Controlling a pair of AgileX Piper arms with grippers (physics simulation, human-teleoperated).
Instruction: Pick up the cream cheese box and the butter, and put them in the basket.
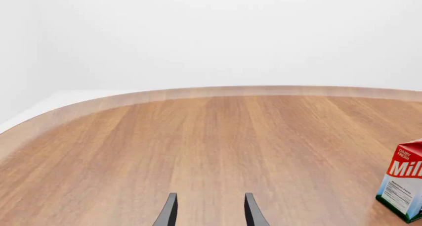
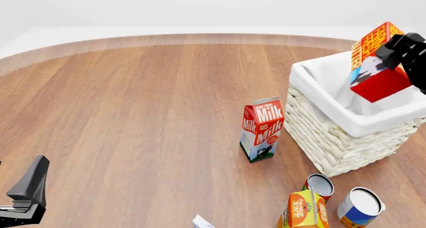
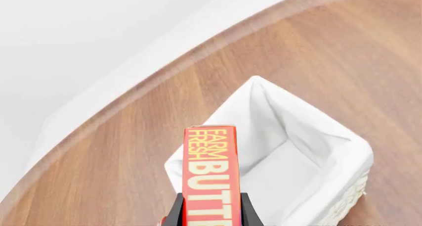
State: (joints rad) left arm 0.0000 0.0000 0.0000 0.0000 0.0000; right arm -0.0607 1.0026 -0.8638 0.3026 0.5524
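right pincer (image 3: 209, 211) is gripping the butter (image 3: 209, 176), reading "farm fresh butt", over the basket (image 2: 332, 133). left pincer (image 1: 209, 211) is hanging wide. the carton (image 2: 262, 129) is reading "milk".

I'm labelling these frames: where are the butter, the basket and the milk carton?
butter (image 2: 374, 63), front view, its cow-picture face.
basket (image 2: 332, 138), front view, woven front wall.
milk carton (image 2: 262, 130), front view, red front face.

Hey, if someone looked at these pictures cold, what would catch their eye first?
Probably the butter, held tilted in the right gripper above the basket at the table's right. Next, the milk carton standing upright just left of the basket, apart from it.
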